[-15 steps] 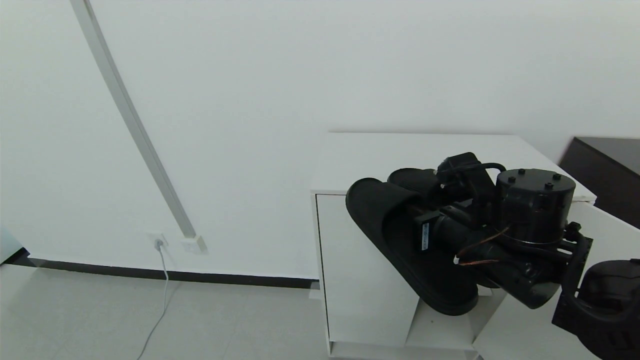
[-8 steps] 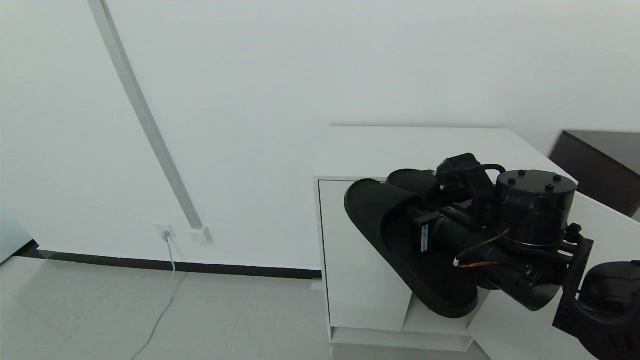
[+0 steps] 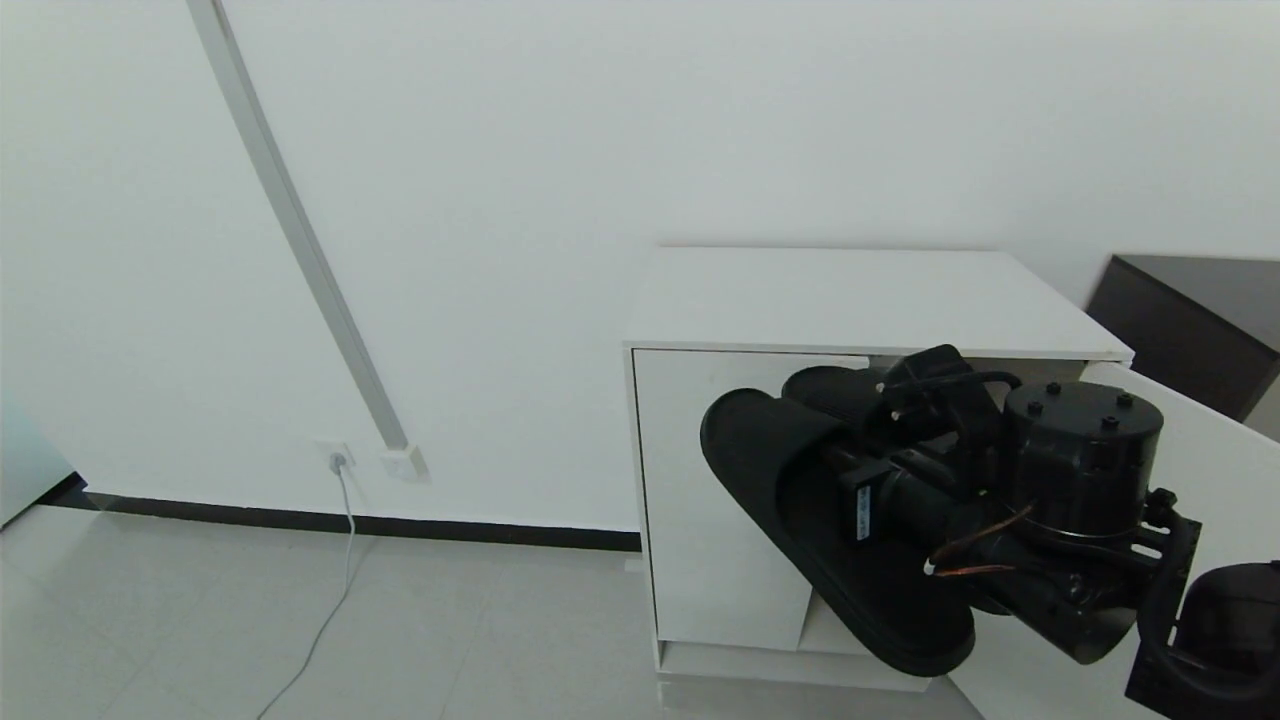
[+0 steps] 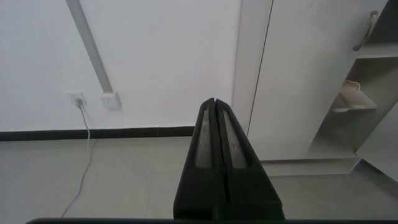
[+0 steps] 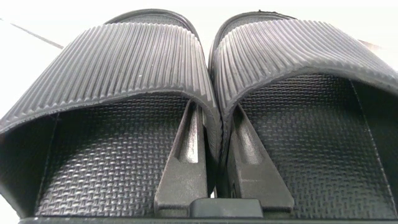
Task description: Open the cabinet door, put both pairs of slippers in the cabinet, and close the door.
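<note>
A pair of black slippers (image 3: 830,520) hangs side by side in front of the white cabinet (image 3: 830,300), with my right gripper (image 3: 872,468) shut on them. In the right wrist view its fingers (image 5: 186,155) reach under the ribbed straps and pinch the two slippers' (image 5: 143,68) adjoining inner edges. The cabinet's left door (image 3: 710,500) is closed and its right door (image 3: 1200,450) stands swung open. My left gripper (image 4: 215,112) is shut on nothing, low and to the cabinet's left. A pale beige slipper (image 4: 348,99) lies on a shelf inside the cabinet (image 4: 298,81), past the door handle (image 4: 365,30).
A wall socket with a cable (image 3: 338,462) trailing onto the floor sits left of the cabinet, under a slanted wall conduit (image 3: 300,240). Dark furniture (image 3: 1190,320) stands at the far right. Open tiled floor (image 3: 300,620) lies to the left.
The head view has shifted. Against the cabinet, the black slippers now appear below the top edge instead of overlapping it.
</note>
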